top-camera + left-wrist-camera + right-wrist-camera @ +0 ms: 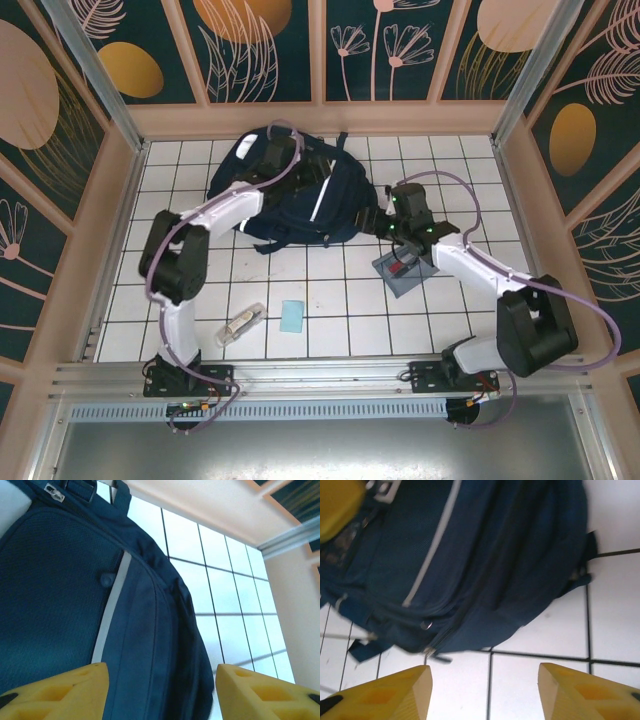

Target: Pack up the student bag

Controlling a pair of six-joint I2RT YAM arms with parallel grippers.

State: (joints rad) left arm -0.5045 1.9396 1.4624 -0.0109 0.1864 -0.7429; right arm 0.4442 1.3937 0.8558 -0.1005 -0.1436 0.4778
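Note:
The student bag (300, 200), dark navy with white stripes, lies flat at the back middle of the tiled table. My left gripper (282, 150) hovers over its far upper part. In the left wrist view the yellow fingers (75, 692) stand wide apart, open, and the bag's navy fabric (145, 630) with a white stripe spans the gap. My right gripper (385, 218) is at the bag's right edge, open. In the right wrist view it (485, 692) hangs over bare white tile with nothing between the fingers. The bag (495, 555) and a zipper pull (427, 652) lie just ahead.
A grey flat case (403, 272) with something red on it lies under the right forearm. A light blue square (292, 317) and a small clear-and-white item (241, 324) lie on the near tiles. Dark patterned walls (320, 118) in beige frames fence the table on three sides.

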